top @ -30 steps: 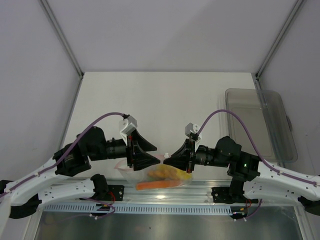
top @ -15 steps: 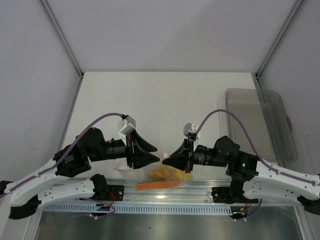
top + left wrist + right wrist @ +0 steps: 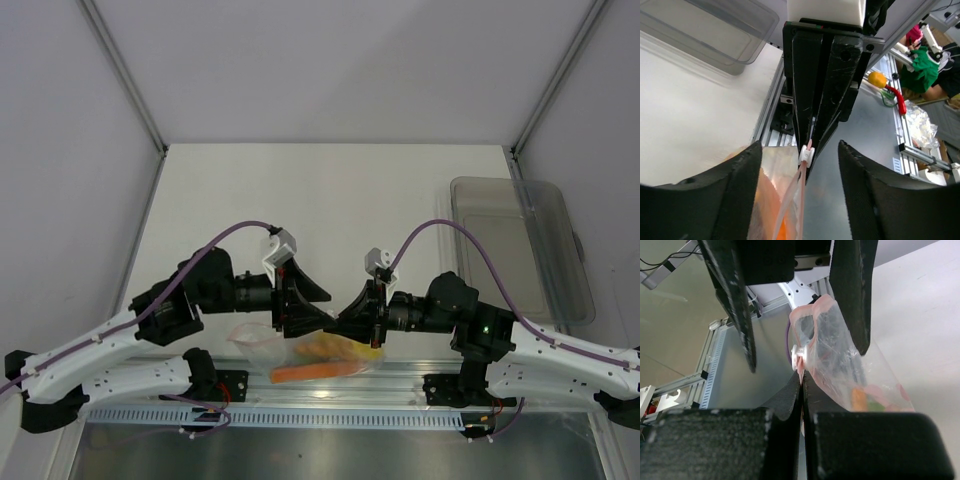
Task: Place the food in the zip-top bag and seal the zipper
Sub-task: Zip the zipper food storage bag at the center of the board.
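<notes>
- The left tool (image 3: 800,152) stands open, straddling the zipper (image 3: 805,156).
- The right tool (image 3: 802,377) is closed, pinching the zipper.
- The food (image 3: 322,346) lies inside the zip-top bag (image 3: 840,355).

Looking down on a white tabletop (image 3: 330,190), boxed in by plain pale walls (image 3: 330,60), grey metal struts (image 3: 125,75) slanting up from both far corners. Aluminium rail (image 3: 400,380) along the near edge, clear grey tray (image 3: 520,240) at the right edge. Soft, even light.

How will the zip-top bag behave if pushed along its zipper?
Probably floppy: the zip-top bag wrinkles and folds beside the right gripper pinching its zipper. Likely end-heavy too: the food sits bunched away from the zipper, so it may swing or buckle.
</notes>
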Controlling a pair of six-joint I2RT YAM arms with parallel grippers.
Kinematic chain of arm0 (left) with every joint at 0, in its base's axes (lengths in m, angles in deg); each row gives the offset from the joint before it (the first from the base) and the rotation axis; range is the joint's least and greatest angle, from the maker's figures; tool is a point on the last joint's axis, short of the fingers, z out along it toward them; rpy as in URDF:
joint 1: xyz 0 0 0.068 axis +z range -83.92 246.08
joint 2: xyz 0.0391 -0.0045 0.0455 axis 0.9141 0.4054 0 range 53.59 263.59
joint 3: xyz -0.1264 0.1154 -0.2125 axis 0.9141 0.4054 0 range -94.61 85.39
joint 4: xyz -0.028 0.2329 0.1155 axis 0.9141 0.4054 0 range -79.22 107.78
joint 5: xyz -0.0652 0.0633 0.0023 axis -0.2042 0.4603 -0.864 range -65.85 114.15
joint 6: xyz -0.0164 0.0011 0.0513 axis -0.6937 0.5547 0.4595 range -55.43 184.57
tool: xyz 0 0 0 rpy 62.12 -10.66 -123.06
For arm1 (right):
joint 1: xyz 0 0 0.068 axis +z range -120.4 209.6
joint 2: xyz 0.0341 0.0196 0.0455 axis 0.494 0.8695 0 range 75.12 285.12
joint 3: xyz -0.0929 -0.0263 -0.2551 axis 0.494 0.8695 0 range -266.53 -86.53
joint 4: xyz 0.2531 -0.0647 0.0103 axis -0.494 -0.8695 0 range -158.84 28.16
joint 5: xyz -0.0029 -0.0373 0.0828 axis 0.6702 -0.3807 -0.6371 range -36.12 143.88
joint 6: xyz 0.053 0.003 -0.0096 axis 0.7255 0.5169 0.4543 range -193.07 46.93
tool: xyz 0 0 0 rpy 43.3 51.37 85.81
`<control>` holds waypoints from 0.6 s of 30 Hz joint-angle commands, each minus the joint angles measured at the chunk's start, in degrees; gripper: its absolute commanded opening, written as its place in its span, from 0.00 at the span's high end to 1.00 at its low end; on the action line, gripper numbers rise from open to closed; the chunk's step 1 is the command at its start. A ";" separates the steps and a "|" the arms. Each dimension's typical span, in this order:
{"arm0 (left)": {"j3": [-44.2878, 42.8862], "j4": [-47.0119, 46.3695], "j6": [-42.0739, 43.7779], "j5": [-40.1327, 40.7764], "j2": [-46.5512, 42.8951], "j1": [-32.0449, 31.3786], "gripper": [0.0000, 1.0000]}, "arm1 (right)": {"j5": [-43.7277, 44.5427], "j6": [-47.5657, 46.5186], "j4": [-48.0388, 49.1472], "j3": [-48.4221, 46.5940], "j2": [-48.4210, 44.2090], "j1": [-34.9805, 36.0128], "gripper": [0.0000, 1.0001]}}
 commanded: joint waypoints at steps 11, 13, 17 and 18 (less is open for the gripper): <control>1.51 -3.65 0.02 -4.75 0.84 0.97 0.61 | 0.82 0.96 3.96 -1.64 -0.50 0.36 1.00; 2.04 -3.65 -0.16 -4.93 0.58 1.24 0.62 | 1.00 1.22 4.22 -1.47 -0.50 0.27 1.00; 2.40 -3.91 -0.60 -5.54 0.22 1.76 0.71 | 1.00 1.48 4.75 -1.56 -0.50 0.27 1.00; 2.40 -4.00 -0.60 -5.46 0.22 1.76 0.71 | 1.08 1.57 4.75 -1.56 -0.50 0.27 1.00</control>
